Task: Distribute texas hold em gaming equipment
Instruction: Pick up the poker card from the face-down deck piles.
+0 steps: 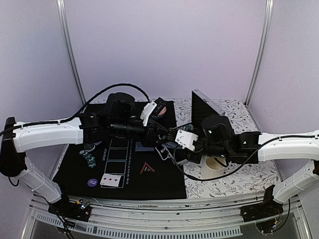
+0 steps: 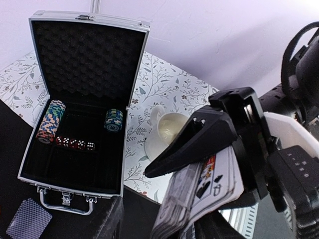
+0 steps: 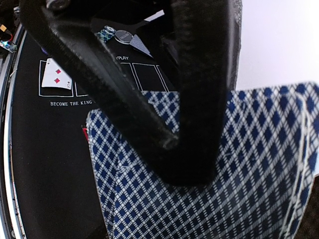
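Cards are what counts here. The deck of playing cards [image 3: 234,189] is held by the right gripper [image 3: 185,159]. Its two black fingers [image 3: 119,99] pinch the deck, one on each flat side.

The left gripper [image 1: 158,137] is just beside the deck, and the two grippers meet nose to nose. The deck lies straight in front of the left gripper. The left arm holds nothing that can be seen, so it looks like the one to take a card. Its jaws are apart, and its fingers show in the left wrist view.

From the left wrist, the deck is seen from its edge. Its long side runs from the right gripper's fingers down toward the left gripper, and the loose end sticks out that way. The cards are a little fanned. The top face shows black pips and a bit of red, and the backs have blue and white diamonds.

Below and past the right gripper lies a black mat [image 3: 45,164]. One face-up card [image 3: 56,74] with red diamonds sits in a printed box on it.

The next move is probably to nip one card from the loose end, and two might come together.
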Controlling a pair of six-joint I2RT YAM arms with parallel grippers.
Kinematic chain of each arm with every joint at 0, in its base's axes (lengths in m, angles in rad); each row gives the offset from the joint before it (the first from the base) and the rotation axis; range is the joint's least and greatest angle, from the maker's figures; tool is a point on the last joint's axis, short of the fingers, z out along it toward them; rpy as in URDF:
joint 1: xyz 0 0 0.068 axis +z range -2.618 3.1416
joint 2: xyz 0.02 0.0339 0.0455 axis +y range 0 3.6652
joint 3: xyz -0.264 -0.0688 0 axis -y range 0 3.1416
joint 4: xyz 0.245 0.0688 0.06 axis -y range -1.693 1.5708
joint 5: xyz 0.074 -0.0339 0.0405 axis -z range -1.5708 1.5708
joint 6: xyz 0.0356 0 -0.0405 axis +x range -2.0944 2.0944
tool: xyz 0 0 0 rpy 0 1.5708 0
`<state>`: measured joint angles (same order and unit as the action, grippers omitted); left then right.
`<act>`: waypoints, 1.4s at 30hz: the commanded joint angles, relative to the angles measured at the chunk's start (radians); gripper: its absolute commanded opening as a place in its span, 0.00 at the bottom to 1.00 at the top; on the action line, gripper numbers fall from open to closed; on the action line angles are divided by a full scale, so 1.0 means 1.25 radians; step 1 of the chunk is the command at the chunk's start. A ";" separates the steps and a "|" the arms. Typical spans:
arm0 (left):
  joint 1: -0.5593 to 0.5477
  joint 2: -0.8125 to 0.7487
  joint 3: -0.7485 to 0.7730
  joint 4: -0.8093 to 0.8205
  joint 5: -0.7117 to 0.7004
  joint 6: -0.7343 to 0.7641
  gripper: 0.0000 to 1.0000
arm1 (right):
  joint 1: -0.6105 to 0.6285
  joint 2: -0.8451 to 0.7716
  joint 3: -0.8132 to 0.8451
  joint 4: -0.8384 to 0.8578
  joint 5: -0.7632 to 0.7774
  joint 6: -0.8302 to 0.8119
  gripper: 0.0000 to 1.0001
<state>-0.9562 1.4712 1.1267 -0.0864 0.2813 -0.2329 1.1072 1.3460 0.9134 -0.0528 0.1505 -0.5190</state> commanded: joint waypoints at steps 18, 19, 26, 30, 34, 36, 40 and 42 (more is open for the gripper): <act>-0.005 -0.054 -0.011 -0.056 -0.081 0.033 0.53 | 0.006 -0.011 0.010 0.026 0.004 0.000 0.44; -0.006 -0.051 -0.009 -0.045 -0.065 0.032 0.58 | 0.006 -0.010 0.012 0.025 0.003 -0.001 0.44; -0.015 0.001 0.030 -0.023 -0.034 0.047 0.70 | 0.006 -0.003 0.025 0.021 0.000 -0.004 0.44; -0.016 0.024 0.051 -0.036 -0.061 0.049 0.59 | 0.006 -0.005 0.027 0.019 0.003 -0.006 0.44; -0.017 0.015 0.052 -0.064 -0.125 0.051 0.45 | 0.006 -0.009 0.023 0.020 0.007 -0.005 0.44; -0.015 -0.002 0.042 -0.068 -0.136 0.055 0.42 | 0.006 -0.011 0.020 0.021 0.008 -0.006 0.44; -0.015 -0.029 0.026 -0.083 -0.153 0.054 0.40 | 0.006 -0.010 0.018 0.023 0.010 -0.007 0.44; -0.015 -0.037 0.022 -0.093 -0.162 0.053 0.39 | 0.006 -0.010 0.016 0.025 0.010 -0.007 0.44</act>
<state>-0.9829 1.4673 1.1667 -0.1654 0.1684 -0.1761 1.1057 1.3460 0.9134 -0.0505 0.1776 -0.5198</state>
